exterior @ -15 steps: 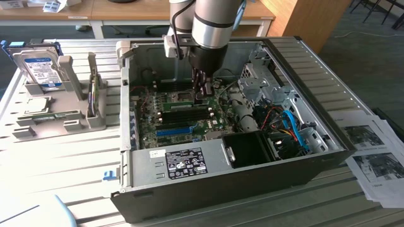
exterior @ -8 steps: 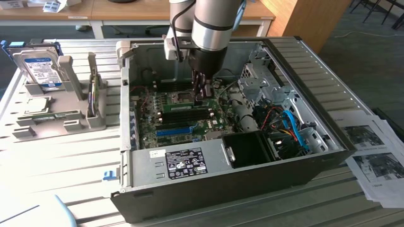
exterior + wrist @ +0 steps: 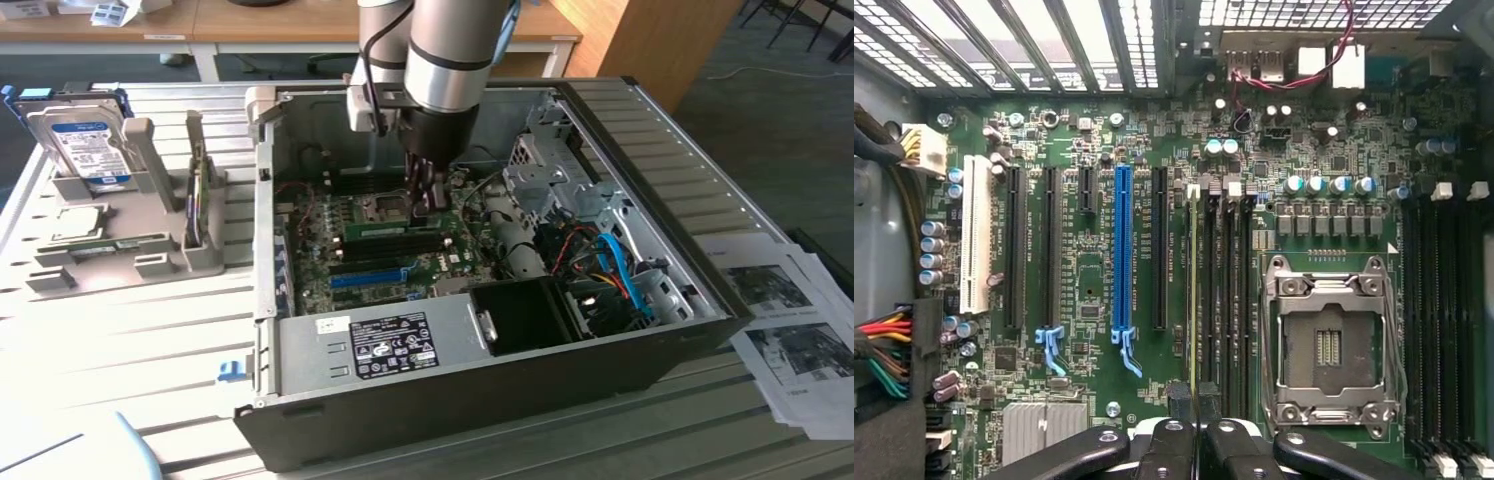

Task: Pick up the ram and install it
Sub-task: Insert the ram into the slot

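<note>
Ram [image 3: 1194, 290]: one stick, seen edge-on from the wrist camera as a thin yellow-green line. Its flat faces are turned sideways, so the chips and label cannot be made out. It stands upright along one of the black memory slots, between a long black expansion slot and the one silver CPU socket [image 3: 1332, 340]. Whether it is pressed fully home cannot be told.

One gripper [image 3: 1197, 405] has its two dark fingers [image 3: 1179, 402] clamped on the ram at the end nearest the camera, one finger against each flat face.

The one green motherboard [image 3: 1094, 300] carries one long blue slot [image 3: 1121, 250] and one white slot [image 3: 976, 235], both running parallel to the ram and well apart from it.

In the exterior view, one silver and black robot arm [image 3: 447, 60] comes down from the top centre of the frame into one open computer case [image 3: 641, 340]. Its gripper sits just above the middle of the frame, low over the board.

At the upper left of that frame, one grey stand [image 3: 147, 265] on a white slatted table [image 3: 134, 340] holds one hard drive [image 3: 83, 145] with a blue and white label, standing upright. At the right edge, below the middle, a few printed sheets [image 3: 787, 330] lie beside the case.
</note>
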Controlling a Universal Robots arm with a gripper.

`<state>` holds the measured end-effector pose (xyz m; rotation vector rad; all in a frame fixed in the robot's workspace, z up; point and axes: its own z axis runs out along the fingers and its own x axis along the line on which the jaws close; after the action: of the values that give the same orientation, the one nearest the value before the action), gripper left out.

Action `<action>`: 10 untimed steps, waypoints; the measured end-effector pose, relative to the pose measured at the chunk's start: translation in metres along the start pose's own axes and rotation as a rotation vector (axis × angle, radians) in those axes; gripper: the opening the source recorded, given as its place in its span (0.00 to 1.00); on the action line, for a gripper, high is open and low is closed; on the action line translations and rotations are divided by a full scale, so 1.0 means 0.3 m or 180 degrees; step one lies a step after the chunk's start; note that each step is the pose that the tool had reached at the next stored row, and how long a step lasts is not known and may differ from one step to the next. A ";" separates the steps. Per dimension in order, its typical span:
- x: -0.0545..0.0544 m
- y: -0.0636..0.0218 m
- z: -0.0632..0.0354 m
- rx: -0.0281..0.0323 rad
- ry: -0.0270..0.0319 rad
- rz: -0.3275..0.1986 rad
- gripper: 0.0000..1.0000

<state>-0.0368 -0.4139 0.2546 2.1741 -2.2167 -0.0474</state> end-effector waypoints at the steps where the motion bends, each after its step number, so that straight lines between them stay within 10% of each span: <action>1: 0.000 0.000 0.002 0.0000 0.0001 0.0000 0.11; 10: 0.000 -0.001 0.014 0.0000 0.0004 0.0000 0.11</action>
<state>-0.0369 -0.4139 0.2505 2.1734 -2.2161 -0.0461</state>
